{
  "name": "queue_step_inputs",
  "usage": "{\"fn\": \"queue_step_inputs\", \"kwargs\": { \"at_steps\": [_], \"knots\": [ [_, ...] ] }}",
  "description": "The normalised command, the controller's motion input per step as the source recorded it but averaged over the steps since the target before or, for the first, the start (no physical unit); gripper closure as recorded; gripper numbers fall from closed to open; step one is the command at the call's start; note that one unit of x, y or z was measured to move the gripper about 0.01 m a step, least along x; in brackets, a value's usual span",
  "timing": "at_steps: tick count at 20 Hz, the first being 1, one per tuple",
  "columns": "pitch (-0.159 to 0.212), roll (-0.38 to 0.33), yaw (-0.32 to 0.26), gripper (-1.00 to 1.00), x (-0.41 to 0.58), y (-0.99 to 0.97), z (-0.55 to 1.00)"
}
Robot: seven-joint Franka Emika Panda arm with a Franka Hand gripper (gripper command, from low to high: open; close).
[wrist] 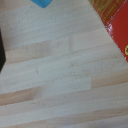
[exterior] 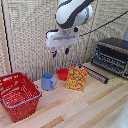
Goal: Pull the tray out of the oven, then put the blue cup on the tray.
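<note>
The blue cup [exterior: 48, 81] stands upright on the wooden table, handle toward the exterior view's right; a sliver of it [wrist: 42, 3] shows in the wrist view. The black and silver oven [exterior: 112, 54] sits at the exterior view's right. A flat rack of dark bars, the tray [exterior: 96, 74], sticks out low in front of the oven. My gripper [exterior: 60, 52] hangs well above the table, over the cup and a little to its right. It is open with nothing between its fingers. The tip of one finger shows at the wrist view's left edge.
A red wire basket [exterior: 19, 95] stands at the exterior view's left front. A small red bowl [exterior: 62, 74] sits behind a yellow-and-red box [exterior: 77, 78], which stands between the cup and the tray; the box's edge [wrist: 117, 25] shows in the wrist view. A slatted wall backs the table.
</note>
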Motion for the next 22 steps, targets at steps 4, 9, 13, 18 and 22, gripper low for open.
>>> {"fn": "queue_step_inputs", "kwargs": {
  "at_steps": [4, 9, 13, 18, 22],
  "knots": [
    [0.005, -0.252, 0.057, -1.00, 0.028, 0.10, 0.15],
    [0.000, -0.295, 0.091, -1.00, 0.045, -0.09, 0.23],
    [-0.011, -0.290, 0.125, -1.00, 0.000, -0.20, 0.16],
    [-0.006, -0.308, 0.119, -1.00, 0.000, -0.22, 0.09],
    [-0.013, -0.323, 0.100, -1.00, 0.000, -0.31, 0.01]
  ]
}}
